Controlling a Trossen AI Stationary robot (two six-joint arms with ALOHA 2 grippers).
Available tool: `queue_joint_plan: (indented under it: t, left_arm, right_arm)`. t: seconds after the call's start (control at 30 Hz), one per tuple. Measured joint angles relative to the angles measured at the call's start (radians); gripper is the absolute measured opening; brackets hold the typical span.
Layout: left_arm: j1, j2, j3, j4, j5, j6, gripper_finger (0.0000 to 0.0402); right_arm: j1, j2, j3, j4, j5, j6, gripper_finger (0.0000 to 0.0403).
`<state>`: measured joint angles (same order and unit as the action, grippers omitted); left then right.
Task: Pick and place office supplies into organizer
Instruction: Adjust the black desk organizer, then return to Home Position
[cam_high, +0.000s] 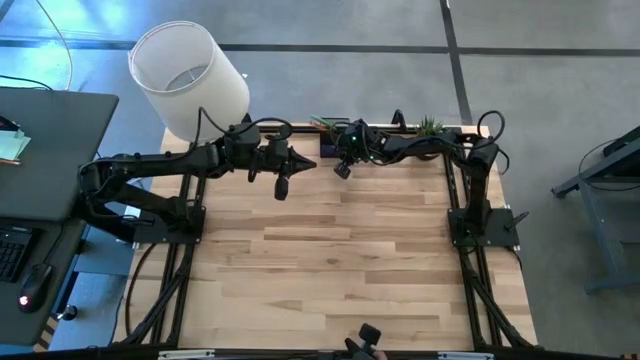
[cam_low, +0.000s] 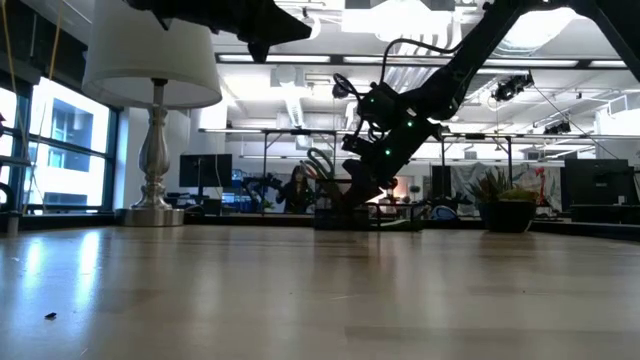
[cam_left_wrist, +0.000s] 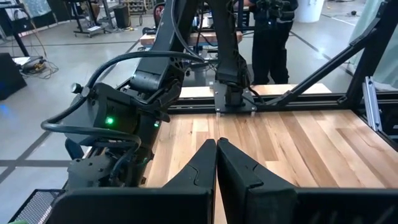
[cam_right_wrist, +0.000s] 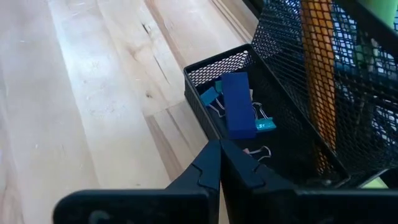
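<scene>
The black mesh organizer (cam_right_wrist: 217, 62) stands at the table's far edge (cam_high: 328, 143). Its low front compartment holds a small blue-purple block (cam_right_wrist: 238, 106) lying on teal and silver binder clips (cam_right_wrist: 264, 124). Orange pencils (cam_right_wrist: 320, 74) stand in a taller compartment behind it. My right gripper (cam_right_wrist: 219, 144) is shut with nothing between its fingers and hovers just in front of the low compartment's near wall (cam_high: 342, 170). To its left, my left gripper (cam_high: 282, 188) hangs shut and empty above the table (cam_left_wrist: 216, 142).
A white-shaded lamp (cam_high: 190, 80) stands at the table's far left corner. A small potted plant (cam_high: 430, 125) sits on the far edge, right of the organizer. The light wooden table (cam_high: 330, 260) lies bare toward its near edge. People show in the room beyond (cam_left_wrist: 273, 37).
</scene>
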<state>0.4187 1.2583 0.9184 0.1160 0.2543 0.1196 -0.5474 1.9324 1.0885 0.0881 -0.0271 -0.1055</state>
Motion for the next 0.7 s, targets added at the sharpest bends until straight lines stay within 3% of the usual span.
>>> queue_joint_plan:
  t: [0.4, 0.7]
  left_arm:
    - [0.0, 0.0, 0.0, -0.013, 0.019, 0.001, 0.0001]
    - [0.0, 0.0, 0.0, -0.044, 0.019, 0.005, 0.0001]
  right_arm:
    - [0.022, -0.021, 0.003, 0.0, -0.012, -0.034, 0.0]
    - [0.056, -0.122, 0.004, -0.151, -0.033, -0.031, 0.0]
